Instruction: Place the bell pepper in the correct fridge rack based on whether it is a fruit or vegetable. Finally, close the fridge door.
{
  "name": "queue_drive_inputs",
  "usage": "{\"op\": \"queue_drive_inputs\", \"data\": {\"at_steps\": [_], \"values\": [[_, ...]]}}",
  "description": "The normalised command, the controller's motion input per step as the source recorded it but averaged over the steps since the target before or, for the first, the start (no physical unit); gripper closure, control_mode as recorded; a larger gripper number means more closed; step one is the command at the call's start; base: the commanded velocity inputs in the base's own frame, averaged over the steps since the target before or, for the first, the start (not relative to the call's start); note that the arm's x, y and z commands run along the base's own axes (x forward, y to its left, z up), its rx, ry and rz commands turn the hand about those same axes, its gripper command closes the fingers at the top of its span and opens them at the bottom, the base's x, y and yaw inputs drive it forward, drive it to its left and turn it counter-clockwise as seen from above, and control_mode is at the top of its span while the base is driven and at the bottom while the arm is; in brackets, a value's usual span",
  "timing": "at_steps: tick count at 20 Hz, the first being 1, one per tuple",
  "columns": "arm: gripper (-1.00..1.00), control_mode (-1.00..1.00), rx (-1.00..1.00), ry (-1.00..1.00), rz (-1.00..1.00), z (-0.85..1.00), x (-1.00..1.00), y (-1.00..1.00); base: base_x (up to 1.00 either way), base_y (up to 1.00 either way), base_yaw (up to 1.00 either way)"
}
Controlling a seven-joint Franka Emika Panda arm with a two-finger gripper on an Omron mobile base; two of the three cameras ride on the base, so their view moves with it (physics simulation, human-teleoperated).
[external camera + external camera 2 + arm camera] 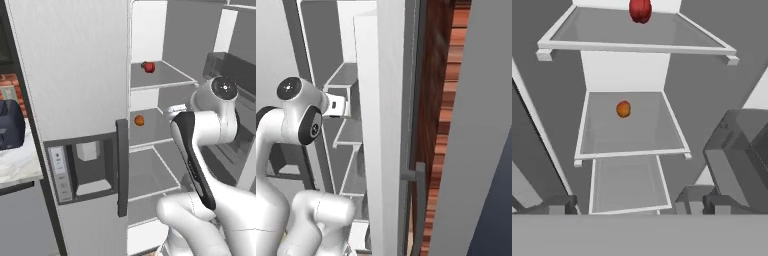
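We see the arm folded, elbow high, with its gripper [632,205] aimed into the open fridge, jaws apart and empty. The pepper [149,67] sits at the back of the top rack [165,77]. An orange [139,120] lies on the shelf below. The door [383,125] stands open.

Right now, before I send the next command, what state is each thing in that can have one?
bell pepper: resting on the fridge rack, at the back, free of the claw.
small orange fruit: lying on the shelf below.
fridge door: open, dark bins exposed.
left door with the dispenser: shut.
claw: empty, fingertips apart, in front of the shelves.
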Motion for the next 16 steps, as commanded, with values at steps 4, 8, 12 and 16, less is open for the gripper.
{"op": "queue_drive_inputs", "data": {"at_steps": [4,8,12,16], "values": [[-1.0,1.0,0.0,0.0,0.0,0.0,0.0,0.0,-0.76,0.0,0.0],[-1.0,1.0,0.0,0.0,0.0,0.0,0.0,0.0,-0.61,0.0,0.0],[-1.0,1.0,0.0,0.0,0.0,0.0,0.0,0.0,-0.31,-0.04,0.0],[-1.0,1.0,0.0,0.0,0.0,0.0,0.0,0.0,-0.19,-0.18,0.0]]}}
